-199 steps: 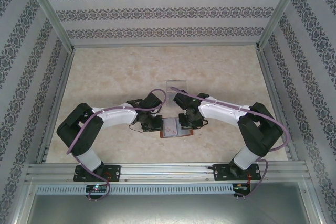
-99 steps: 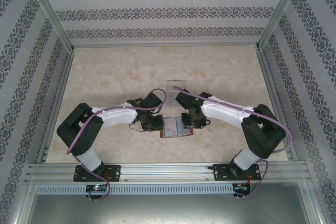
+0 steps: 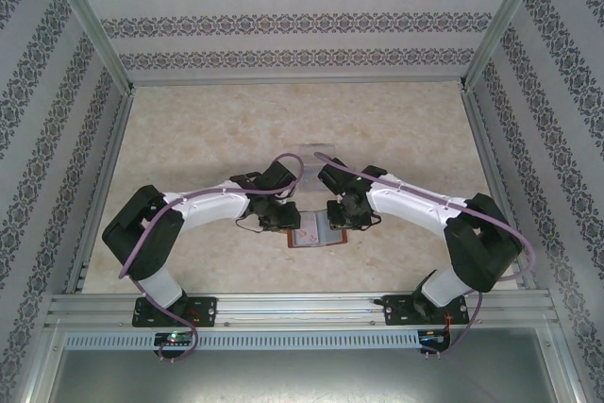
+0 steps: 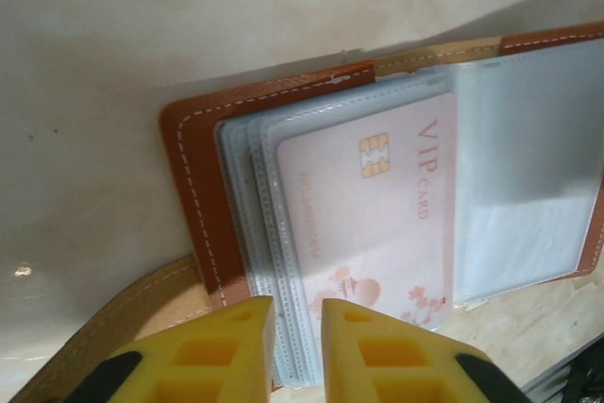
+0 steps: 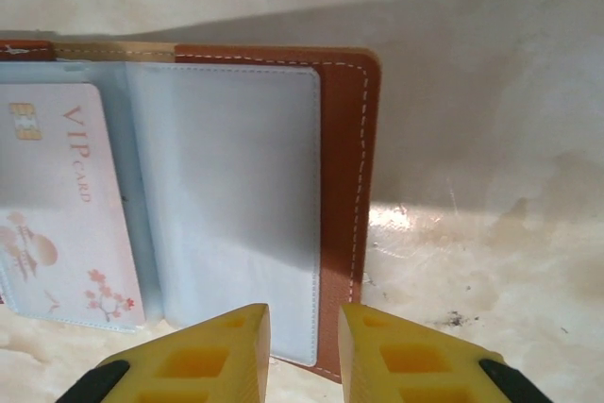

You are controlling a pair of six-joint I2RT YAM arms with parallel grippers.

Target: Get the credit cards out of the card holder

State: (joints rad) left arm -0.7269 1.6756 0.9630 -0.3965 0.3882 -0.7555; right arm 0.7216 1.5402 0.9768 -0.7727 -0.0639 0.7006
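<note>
Brown leather card holder (image 3: pixel 314 231) open flat, long axis left-right; left fingers (image 4: pixel 217 356), right fingers (image 5: pixel 208 356) narrowly apart, grip unclear.

The pink card (image 4: pixel 368 233) in the brown card holder (image 4: pixel 200 186) reads "VIP CARD" beside its gold chip (image 4: pixel 375 155), right of centre in the left wrist view. Fainter characters along its left edge are illegible.

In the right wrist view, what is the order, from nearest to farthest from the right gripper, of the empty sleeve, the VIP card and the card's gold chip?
1. Empty sleeve, directly above the right gripper.
2. VIP card, to the left.
3. Gold chip, far upper left.
</note>
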